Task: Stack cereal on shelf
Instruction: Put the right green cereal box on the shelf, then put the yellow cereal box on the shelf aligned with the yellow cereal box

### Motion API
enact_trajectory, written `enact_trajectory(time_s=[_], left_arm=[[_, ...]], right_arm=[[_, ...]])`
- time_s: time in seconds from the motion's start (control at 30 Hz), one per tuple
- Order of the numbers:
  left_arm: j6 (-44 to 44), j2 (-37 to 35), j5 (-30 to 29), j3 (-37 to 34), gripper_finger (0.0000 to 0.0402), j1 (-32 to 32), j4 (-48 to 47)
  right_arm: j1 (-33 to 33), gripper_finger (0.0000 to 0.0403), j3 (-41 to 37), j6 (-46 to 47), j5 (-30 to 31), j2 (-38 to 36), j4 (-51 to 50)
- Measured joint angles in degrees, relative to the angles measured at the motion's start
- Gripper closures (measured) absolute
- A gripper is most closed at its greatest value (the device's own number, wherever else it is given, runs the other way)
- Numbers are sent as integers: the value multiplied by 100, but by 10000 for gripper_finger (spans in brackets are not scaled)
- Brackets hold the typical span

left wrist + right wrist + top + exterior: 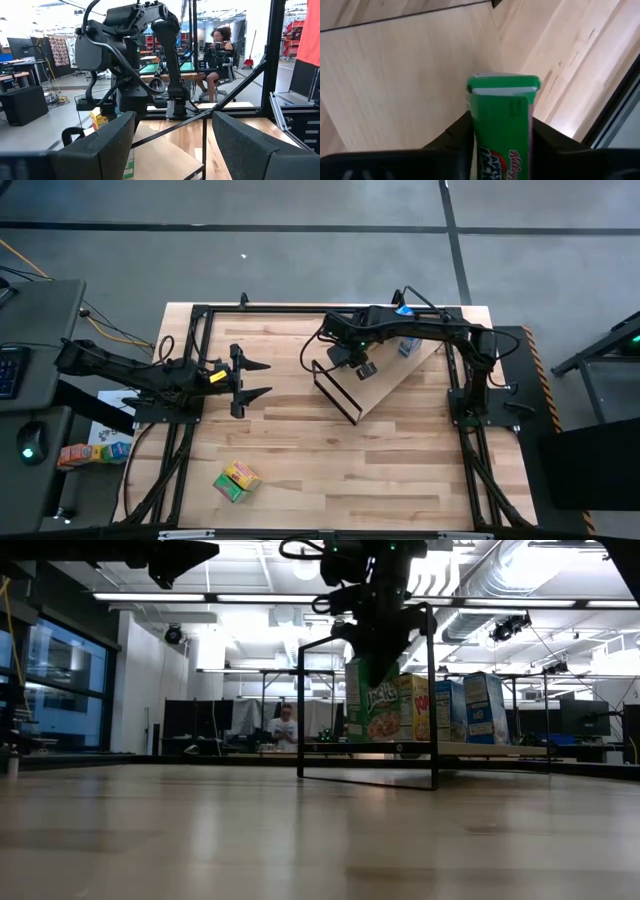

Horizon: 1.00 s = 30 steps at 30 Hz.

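Two arms in view. The right arm reached from its base at the worktop's (300,470) right edge across to the middle, wrist bent down over the shelf (385,385). The right gripper (372,665) hung at the shelf's framed end, its jaws on either side of a green cereal box (504,125). In the right wrist view the dark jaws flanked the box's narrow sides, right against it; whether they clamped it or had let go I couldn't tell. In the low view the box stood upright with its base on the board, first in a row.

Beside it on the shelf, upright and close together: a yellow-orange box (413,707), then blue boxes (468,707). All were small rectangular cardboard cartons with glossy printed faces; the green one's top flaps showed a white edge.

The shelf was a flat light-wood board, smooth-grained, lying at an angle on the worktop, with a thin black metal frame (367,700) standing up as an open rectangle at one end.

The left arm sat parked along the left side, stretched level towards the centre. The left gripper (252,380) had its jaws spread wide, nothing between them, well apart from the shelf.

Two more boxes, one green and one yellow (236,480), lay flat on the butcher-block worktop near the front edge, well away from both grippers.
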Motion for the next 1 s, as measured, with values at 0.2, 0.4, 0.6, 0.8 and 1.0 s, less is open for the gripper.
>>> enact_trajectory(time_s=[0.2, 0.4, 0.6, 0.8, 1.0], left_arm=[[73, 0, 5, 0, 143, 0, 4], [105, 0, 5, 0, 143, -1, 3], [107, 0, 3, 0, 143, 0, 3], [141, 0, 3, 0, 143, 0, 5], [214, 0, 1, 0, 143, 0, 3]], right_arm=[[2, 227, 0, 81, 27, 5, 45], [11, 183, 0, 66, 338, 0, -36], [13, 167, 112, 46, 641, -36, -362], [13, 167, 545, 259, 787, -41, -1066], [13, 167, 1249, 1216, 843, -54, -2156]])
